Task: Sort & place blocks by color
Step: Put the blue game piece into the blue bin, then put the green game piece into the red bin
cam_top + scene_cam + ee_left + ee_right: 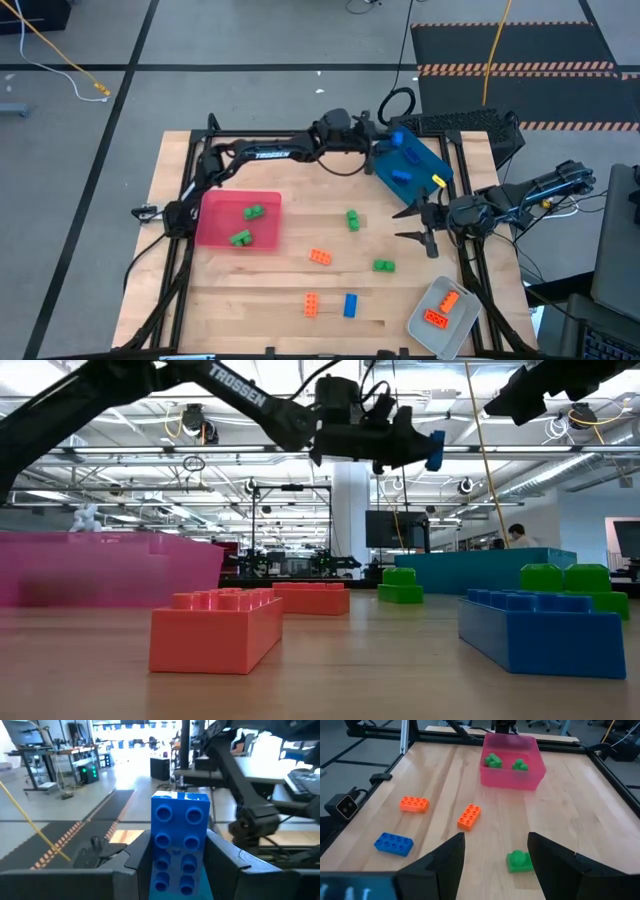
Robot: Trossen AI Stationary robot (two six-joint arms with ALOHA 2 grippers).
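— What's the left gripper (pixel 175 870) got hold of?

— A blue brick (pixel 180 842), pinched between its two fingers with the studs facing the wrist camera. From above, the gripper hangs over the far end of the blue tray (pixel 425 160), so I'd guess it is carrying the brick there because that tray takes the blues. Two blue pieces seem to lie in it already.

— And the right gripper (pixel 412 224)?

— Its fingers are spread and there's nothing between them. It hovers near the right edge of the table, pointing inward at the loose pieces. A green brick (pixel 520 861) sits just ahead of its fingers, so that looks like its likely next pick, though that's my reading.

— Where do the rest of the blocks stand?

— The red tray (pixel 215 228) on the left holds two green bricks (pixel 247 225). The clear-grey tray (pixel 425 330) at the near right corner holds two orange ones (pixel 442 308). Still loose on the wood: two green (pixel 352 220), two orange (pixel 320 257), and one blue brick (pixel 350 305) near the front.

— So the sort is partway?

— Roughly half done, I'd say. Each colour has its tray, and five pieces wait on the table.
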